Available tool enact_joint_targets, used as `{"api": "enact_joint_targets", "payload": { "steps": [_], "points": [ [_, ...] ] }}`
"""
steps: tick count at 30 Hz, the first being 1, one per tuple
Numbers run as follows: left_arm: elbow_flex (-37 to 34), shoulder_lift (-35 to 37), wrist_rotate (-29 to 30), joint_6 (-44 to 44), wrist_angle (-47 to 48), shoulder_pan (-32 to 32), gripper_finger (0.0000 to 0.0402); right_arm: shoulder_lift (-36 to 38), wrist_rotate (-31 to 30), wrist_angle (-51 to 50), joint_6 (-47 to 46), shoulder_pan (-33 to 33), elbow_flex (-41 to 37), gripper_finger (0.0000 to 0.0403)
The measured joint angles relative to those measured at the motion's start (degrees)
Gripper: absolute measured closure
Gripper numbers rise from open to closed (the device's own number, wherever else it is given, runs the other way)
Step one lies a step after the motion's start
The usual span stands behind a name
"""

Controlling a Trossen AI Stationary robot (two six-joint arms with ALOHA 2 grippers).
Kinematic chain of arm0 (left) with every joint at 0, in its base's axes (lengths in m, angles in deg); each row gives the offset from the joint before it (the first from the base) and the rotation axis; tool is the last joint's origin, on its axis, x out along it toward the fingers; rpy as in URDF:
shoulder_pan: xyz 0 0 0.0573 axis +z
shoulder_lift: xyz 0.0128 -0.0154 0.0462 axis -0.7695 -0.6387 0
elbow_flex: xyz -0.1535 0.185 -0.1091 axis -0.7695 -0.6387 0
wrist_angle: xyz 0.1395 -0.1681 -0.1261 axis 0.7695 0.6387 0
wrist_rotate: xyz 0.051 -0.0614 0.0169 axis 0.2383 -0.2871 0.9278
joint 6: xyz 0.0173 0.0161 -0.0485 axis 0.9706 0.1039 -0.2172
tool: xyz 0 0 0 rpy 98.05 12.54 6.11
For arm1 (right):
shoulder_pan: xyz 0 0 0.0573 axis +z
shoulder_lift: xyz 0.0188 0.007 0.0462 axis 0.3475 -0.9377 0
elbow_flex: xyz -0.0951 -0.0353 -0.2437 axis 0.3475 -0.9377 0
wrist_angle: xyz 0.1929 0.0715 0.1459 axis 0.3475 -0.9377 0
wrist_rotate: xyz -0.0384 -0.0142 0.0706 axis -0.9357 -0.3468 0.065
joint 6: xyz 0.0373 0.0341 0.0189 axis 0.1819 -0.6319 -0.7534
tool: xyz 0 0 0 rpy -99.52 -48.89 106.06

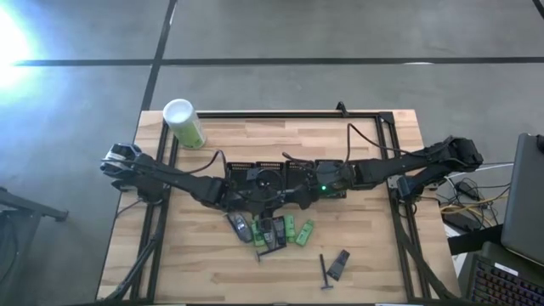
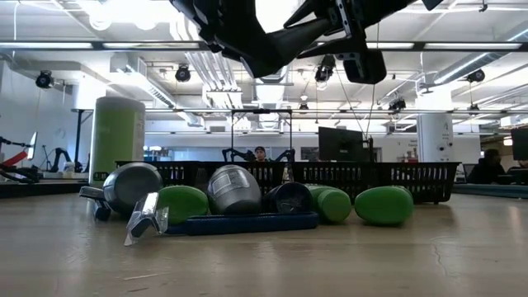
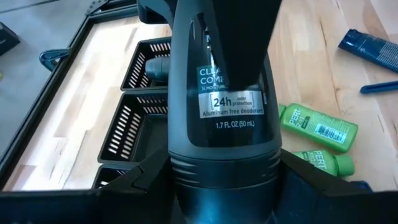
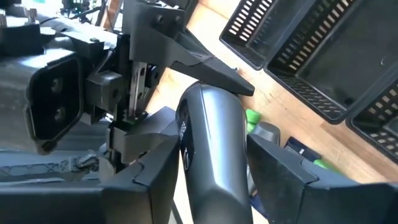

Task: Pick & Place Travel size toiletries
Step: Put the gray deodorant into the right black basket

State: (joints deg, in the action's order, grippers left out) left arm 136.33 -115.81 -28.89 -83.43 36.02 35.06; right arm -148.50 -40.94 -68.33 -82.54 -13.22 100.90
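Deodorant tube (image 3: 227, 106), dark grey, sits between both grippers above the black mesh trays (image 1: 270, 170) at table centre; left gripper (image 3: 217, 186) clamps it, right gripper (image 4: 205, 180) is part open around it. Remaining toiletries (image 1: 272, 229) lie nearer, partly hidden.

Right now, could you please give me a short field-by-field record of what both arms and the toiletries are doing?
left gripper: above the black mesh trays, jaws shut on a dark deodorant stick
right gripper: meets the left one mid-table; jaws part open around the same stick
loose toiletries: clustered on the wood in front of the trays, green bottles among them
apart from cluster: razor and dark packet
green canister: back left corner, untouched
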Motion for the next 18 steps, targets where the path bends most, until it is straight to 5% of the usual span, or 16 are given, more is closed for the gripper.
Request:
{"api": "enact_joint_targets", "payload": {
  "steps": [8, 16, 18],
  "points": [
    [0.0, 0.0, 0.0, 0.5, 0.0, 0.0, 0.0199, 0.0, -0.4, 0.0, -1.4, 0.0, 0.0, 0.0216],
    [-0.1, 0.0, 2.8, 1.3, 0.2, -0.1, 0.0197, -0.1, -1.3, -0.1, -1.4, 0.0, 0.0, 0.0285],
    [-0.1, 0.0, 3.8, 1.2, -0.1, -0.1, 0.0163, -0.1, -1.3, -0.1, -1.3, -0.1, 0.0, 0.0287]
  ]
}}
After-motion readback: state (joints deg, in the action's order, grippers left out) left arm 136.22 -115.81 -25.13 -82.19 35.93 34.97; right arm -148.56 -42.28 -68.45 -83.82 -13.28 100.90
